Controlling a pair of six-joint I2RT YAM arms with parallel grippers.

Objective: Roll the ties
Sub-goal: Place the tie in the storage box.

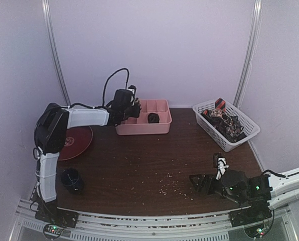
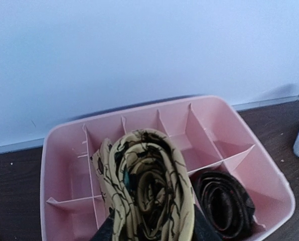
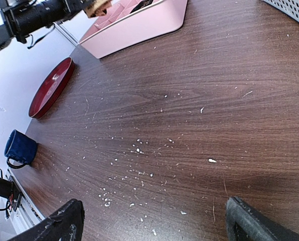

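Nearest us, the right gripper (image 3: 154, 221) rests low over the table (image 1: 139, 155) with its jaws spread wide and nothing between them. It sits among scattered crumbs (image 1: 169, 186) and well apart from the work. The blue mug (image 1: 71, 179) and the red plate (image 1: 82, 140) on the left play no part.

Farther back, the left gripper (image 1: 133, 111) clamps the rolled tan tie (image 2: 149, 191) from both sides, jaws partly closed on the coil, above the pink divided box (image 2: 64, 160). A dark rolled tie (image 2: 222, 203) lies in the compartment to the right of it. We judge the step to be setting the tan roll into a free cell.

To do it well, we centre the coil between the dividers, not over one. We lower it straight until it seats, and only then let the jaws part. A coil freed too high could spring loose. We cannot tell whether the roll touches the box floor yet.

At the far right, the white basket (image 1: 236, 143) holds the unrolled ties (image 1: 225, 120).
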